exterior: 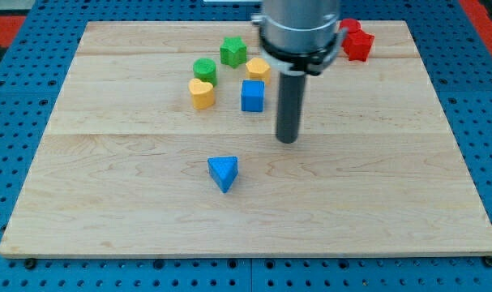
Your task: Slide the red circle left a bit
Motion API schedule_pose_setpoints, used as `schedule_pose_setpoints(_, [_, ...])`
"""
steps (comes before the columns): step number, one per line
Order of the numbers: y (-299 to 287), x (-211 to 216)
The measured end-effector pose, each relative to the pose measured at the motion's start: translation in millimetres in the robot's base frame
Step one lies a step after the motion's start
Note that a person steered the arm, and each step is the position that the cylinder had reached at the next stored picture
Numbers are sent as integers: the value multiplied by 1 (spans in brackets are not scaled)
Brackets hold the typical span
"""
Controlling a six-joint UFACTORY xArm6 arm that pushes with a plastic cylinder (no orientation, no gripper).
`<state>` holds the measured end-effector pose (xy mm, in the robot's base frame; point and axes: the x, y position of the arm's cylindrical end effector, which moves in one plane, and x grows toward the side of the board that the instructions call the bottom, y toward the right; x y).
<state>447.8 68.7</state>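
On the blue pegboard (19, 162) lies the wooden board (375, 186), pale and wide, filling most of the view. Above its far middle hangs the arm's grey cylindrical body (298, 28), and from it a straight dark rod comes down to my tip (288, 139), which rests on bare wood. There are no fingers to spread or press together, only this rod, and it touches no block.

Just left of my tip and slightly farther away stands the blue cube (252, 95). Nearer the camera and to the left of my tip, well apart from it, sits the blue triangle (223, 173), alone in the middle of the board.

The other blocks cluster around the blue cube. The yellow hexagon (256, 68) sits just beyond it, partly hidden behind the arm's body. Left of the cube is the yellow heart (201, 93), with the green circle (204, 70) just behind it, the two nearly touching. Farther still is the green star (233, 51).

At the far right of the board are two red blocks pressed close together. The nearer one, the red star-like block (360, 45), shows fully. The red circle (349, 27) lies behind it and to its left, largely hidden by the arm's body, so its shape is hard to confirm. It is well apart from my tip, to the right and beyond.
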Motion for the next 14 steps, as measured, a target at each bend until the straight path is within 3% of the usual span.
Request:
schedule_pose_setpoints(2, [69,-20])
schedule_pose_setpoints(5, [182,-105])
schedule_pose_setpoints(8, [238,-193])
schedule_pose_setpoints(9, [224,-221])
schedule_pose_setpoints(10, [162,-230])
schedule_pose_setpoints(12, [77,-227])
schedule_pose_setpoints(14, [104,-227])
